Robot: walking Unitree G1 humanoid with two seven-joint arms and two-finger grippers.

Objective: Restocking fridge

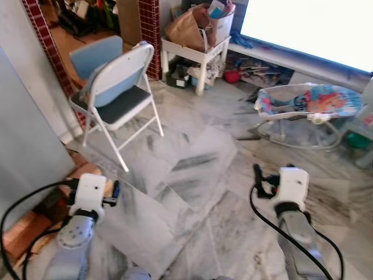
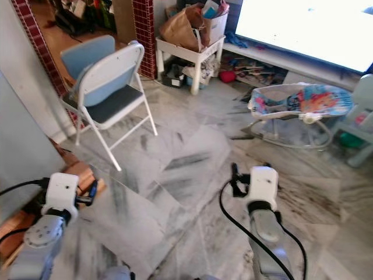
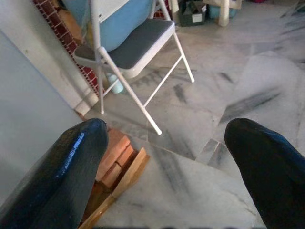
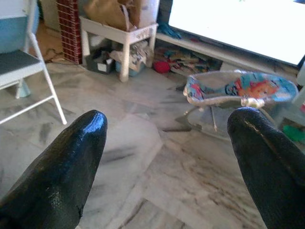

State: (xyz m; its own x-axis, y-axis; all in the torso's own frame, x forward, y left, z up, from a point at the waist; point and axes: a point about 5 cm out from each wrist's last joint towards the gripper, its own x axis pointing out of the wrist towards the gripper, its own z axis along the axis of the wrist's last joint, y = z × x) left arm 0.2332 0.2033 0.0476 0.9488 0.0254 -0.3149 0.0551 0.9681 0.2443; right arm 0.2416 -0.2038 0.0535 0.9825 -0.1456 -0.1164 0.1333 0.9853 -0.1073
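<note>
My left gripper is held out low on the left, and in the left wrist view its fingers stand wide apart with nothing between them. My right gripper is held out on the right over the marble floor, open too, its fingers spread and empty. A tall flat grey surface rises close by on the left; I cannot tell whether it is the fridge.
A white folding chair with a blue back stands ahead on the left. Beyond it are a white side table bearing a paper bag, and a baby bouncer on the right. Bricks and wood lie by the grey surface.
</note>
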